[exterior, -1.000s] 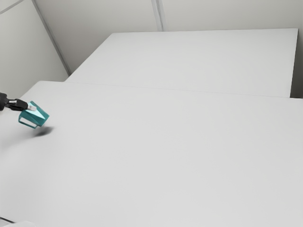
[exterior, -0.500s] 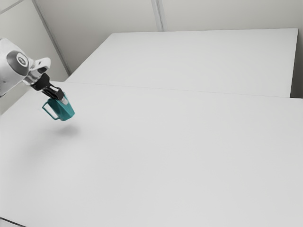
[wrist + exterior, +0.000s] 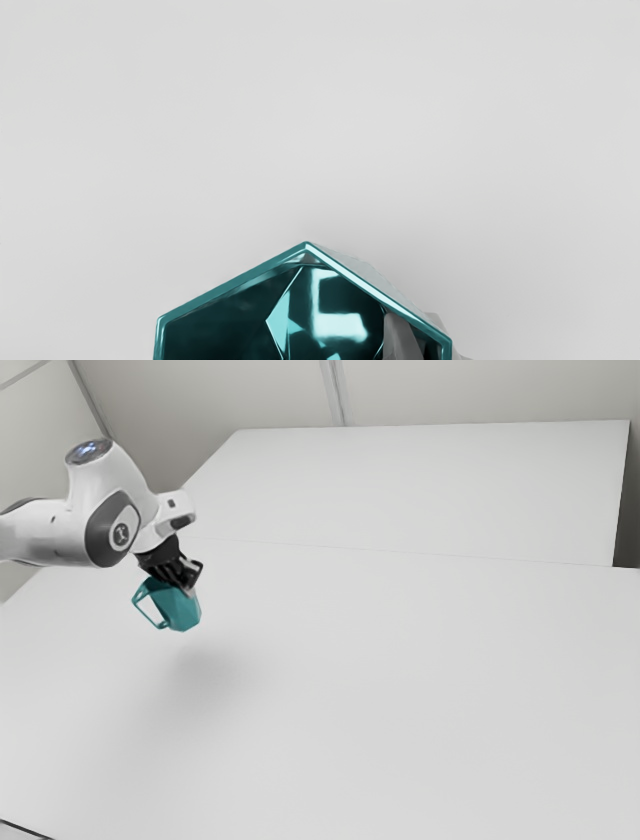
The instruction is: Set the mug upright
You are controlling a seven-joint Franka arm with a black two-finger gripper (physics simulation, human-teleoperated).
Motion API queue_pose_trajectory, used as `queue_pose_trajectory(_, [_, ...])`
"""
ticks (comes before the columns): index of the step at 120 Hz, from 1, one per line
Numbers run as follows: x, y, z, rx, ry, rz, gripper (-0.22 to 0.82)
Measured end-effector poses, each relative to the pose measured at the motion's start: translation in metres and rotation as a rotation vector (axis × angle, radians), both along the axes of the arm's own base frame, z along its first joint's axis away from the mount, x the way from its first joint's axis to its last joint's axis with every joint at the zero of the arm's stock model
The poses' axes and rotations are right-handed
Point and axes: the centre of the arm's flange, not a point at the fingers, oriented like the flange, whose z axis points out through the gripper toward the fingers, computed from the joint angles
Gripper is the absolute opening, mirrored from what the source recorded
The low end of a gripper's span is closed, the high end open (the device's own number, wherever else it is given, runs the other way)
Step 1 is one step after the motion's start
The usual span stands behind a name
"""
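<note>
1. The mug (image 3: 180, 613) is held tilted above the table (image 3: 400, 680), its shadow set apart beneath it; the gripper (image 3: 187, 585) is clamped on the mug's wall, one finger (image 3: 402, 340) inside the rim (image 3: 231, 280) and the other outside
2. If the mug is lowered at this tilt, a base edge would probably be met by the table first, and the mug could be swivelled in the grip or tipped back over
3. Because only one side is pinched, a slip may be caused by the weight hanging off-centre
4. If the wall is released too high, a drop and a topple could follow; if the hand is withdrawn askew, the rim might be dragged by the inner finger
5. Around it, a second pale surface (image 3: 400, 490) is seen beyond the table, and a dark cable (image 3: 25, 829) at a near corner; the handle (image 3: 146, 614), pointed toward the exterior view's left, should be kept off the table
</note>
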Motion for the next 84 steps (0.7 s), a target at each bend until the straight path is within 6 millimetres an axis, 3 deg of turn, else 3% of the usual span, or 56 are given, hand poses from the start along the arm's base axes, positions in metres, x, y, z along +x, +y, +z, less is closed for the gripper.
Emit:
queue_pose_trajectory(21, [-0.01,-0.015,-0.019,0.024,-0.006,0.153,-0.18])
queue_pose_trajectory(84, [0.005,-0.044,-0.103,0.06,0.042,0.442,-0.18])
